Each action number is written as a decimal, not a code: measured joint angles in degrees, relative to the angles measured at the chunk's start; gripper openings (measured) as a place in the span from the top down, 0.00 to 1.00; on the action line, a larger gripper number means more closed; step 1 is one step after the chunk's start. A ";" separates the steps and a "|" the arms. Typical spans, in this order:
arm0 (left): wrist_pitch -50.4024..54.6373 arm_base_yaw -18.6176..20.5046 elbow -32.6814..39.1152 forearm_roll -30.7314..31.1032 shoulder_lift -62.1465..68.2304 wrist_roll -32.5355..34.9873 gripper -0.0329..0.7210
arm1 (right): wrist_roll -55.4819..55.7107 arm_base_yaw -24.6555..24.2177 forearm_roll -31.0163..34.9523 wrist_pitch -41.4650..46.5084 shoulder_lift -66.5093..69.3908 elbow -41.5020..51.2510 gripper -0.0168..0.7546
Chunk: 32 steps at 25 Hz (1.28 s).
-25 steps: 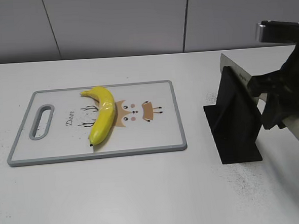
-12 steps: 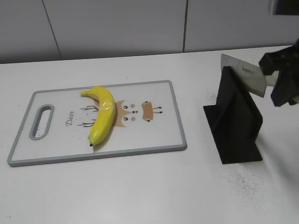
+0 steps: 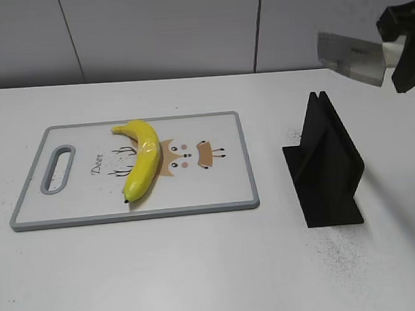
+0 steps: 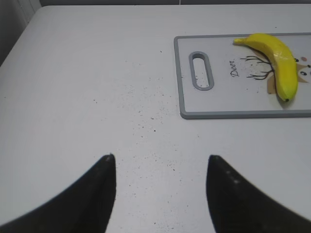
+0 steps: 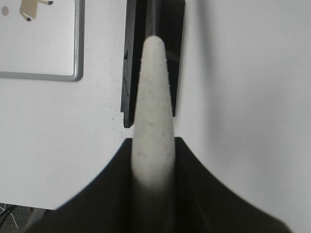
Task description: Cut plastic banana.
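Note:
The plastic banana (image 3: 143, 158) is glossy yellow with a dark tip. It lies across the middle of the grey-rimmed cutting board (image 3: 217, 190), and also shows in the left wrist view (image 4: 274, 60). My right gripper (image 3: 404, 50) is shut on the pale handle (image 5: 153, 107) of a knife. It holds the knife's flat blade (image 3: 349, 59) in the air above the black knife stand (image 3: 324, 166). In the right wrist view the gripper (image 5: 153, 141) pinches the handle from both sides. My left gripper (image 4: 160, 158) is open and empty over bare table, left of the board (image 4: 214, 104).
The black knife stand (image 5: 130, 73) sits on the white table to the right of the board, directly below the held knife. A grey wall runs along the back of the table. The left arm is out of the exterior view.
My right gripper has lifted the knife up out of the black stand's slot. The blade now hangs clear above it. The banana and board have not moved.

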 joint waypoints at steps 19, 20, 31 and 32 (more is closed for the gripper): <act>-11.69 0.00 -3.29 -4.73 5.70 0.22 0.22 | -28.56 0.00 7.47 -6.69 3.62 -6.53 0.77; -12.59 0.00 -3.29 -4.88 7.98 0.68 0.22 | -31.92 0.00 9.39 -6.98 4.67 -6.59 0.77; -20.32 0.00 -11.53 -10.91 40.74 20.87 0.22 | -56.11 0.00 14.74 -5.59 17.43 -17.29 0.77; -20.39 0.00 -13.45 -11.44 43.56 23.55 0.22 | -57.54 0.00 15.08 -5.17 18.49 -18.35 0.77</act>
